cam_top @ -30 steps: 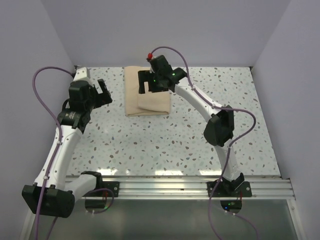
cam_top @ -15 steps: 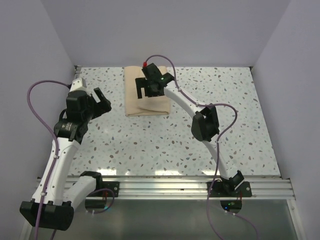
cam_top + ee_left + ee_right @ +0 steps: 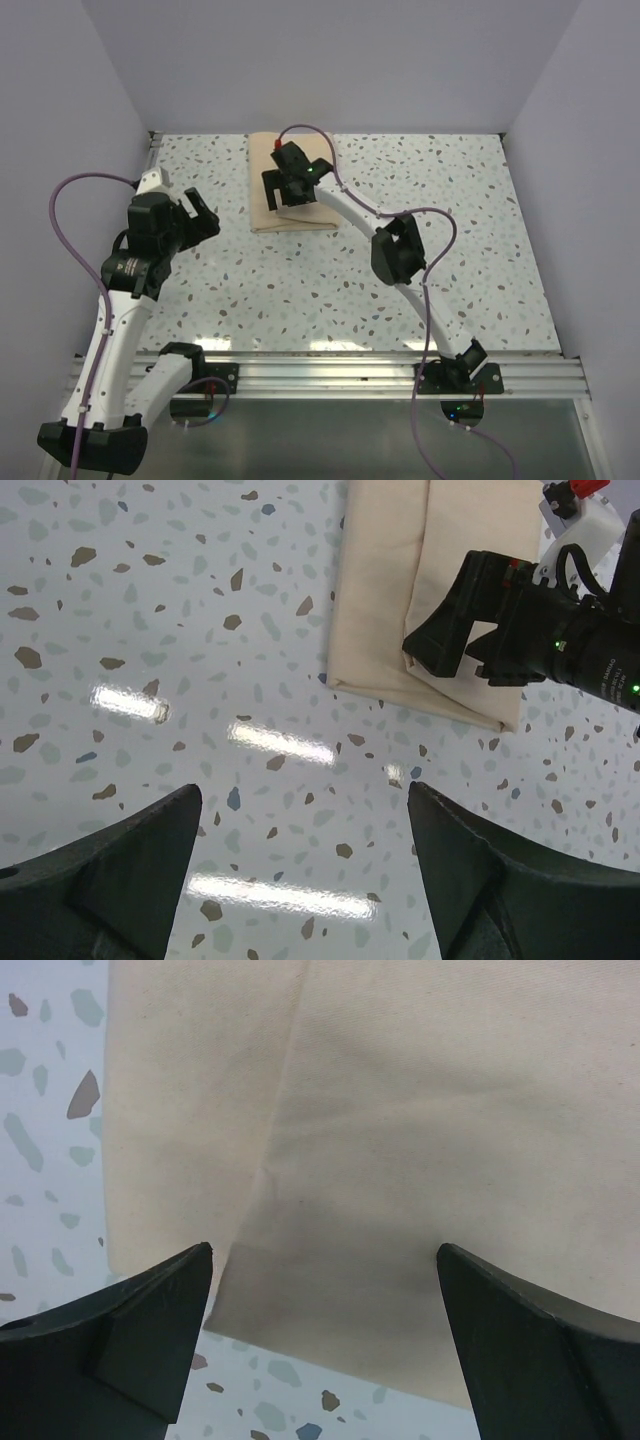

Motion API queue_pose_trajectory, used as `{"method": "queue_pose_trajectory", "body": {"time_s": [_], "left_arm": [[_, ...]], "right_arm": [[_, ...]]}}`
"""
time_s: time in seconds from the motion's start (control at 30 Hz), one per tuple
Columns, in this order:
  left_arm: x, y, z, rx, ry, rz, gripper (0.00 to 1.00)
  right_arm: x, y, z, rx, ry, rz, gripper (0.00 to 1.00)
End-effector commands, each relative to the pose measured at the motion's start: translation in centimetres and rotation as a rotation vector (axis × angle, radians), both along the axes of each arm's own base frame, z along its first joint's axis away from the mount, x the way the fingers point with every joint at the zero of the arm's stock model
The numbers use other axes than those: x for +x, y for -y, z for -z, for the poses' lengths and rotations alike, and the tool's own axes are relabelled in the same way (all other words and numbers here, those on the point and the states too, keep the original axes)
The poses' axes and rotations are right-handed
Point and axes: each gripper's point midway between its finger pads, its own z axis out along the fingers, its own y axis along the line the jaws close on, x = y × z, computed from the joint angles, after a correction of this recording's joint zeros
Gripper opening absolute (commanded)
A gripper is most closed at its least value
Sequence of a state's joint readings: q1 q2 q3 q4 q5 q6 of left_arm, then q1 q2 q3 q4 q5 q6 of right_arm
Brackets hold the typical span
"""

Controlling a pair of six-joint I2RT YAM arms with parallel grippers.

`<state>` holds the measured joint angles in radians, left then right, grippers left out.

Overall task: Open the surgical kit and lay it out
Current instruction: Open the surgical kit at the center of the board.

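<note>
Folded cloth wrap (image 3: 312,215) is found at the far edge of the table (image 3: 450,250), left of centre. Right gripper (image 3: 322,1260) is held wide open and empty, low over its near fold. Left gripper (image 3: 305,800) is open, well apart. Only the top flap edge (image 3: 262,1175) should be pinched, not the lower layers.

Cloth wrap (image 3: 400,1140) is folded shut, so its contents are hidden. In the right wrist view it runs off the top and right edges, beyond the right claw (image 3: 325,1260). From above, that claw covers the wrap's middle. The left claw (image 3: 305,800) fingers are cut off by the lower edge.
</note>
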<state>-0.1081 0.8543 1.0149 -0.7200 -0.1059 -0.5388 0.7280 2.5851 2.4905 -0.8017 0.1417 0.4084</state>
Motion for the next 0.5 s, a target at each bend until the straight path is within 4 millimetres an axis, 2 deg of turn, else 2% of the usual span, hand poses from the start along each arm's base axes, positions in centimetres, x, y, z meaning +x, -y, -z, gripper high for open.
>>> {"method": "queue_pose_trajectory", "body": {"time_s": [0.0, 0.1, 0.23, 0.37, 0.47], "left_arm": [[-0.3, -0.1, 0.6, 0.019, -0.016, 0.009, 0.88], [0.2, 0.1, 0.5, 0.022, -0.019, 0.02, 0.88], [0.5, 0.1, 0.0, 0.027, -0.01, 0.025, 0.88], [0.4, 0.0, 0.1, 0.033, -0.012, 0.026, 0.88], [0.3, 0.0, 0.2, 0.034, -0.012, 0.028, 0.88]], "right_arm": [[-1.6, -2.5, -4.3, 0.022, 0.092, -0.08, 0.98], [-2.5, -3.4, -4.1, 0.011, 0.094, -0.098, 0.98], [-2.9, -3.0, -2.6, -0.027, 0.063, -0.084, 0.92], [-3.0, -1.7, -2.0, -0.079, 0.062, -0.053, 0.67], [-2.8, -0.7, -1.5, -0.132, 0.072, -0.032, 0.61]]}}
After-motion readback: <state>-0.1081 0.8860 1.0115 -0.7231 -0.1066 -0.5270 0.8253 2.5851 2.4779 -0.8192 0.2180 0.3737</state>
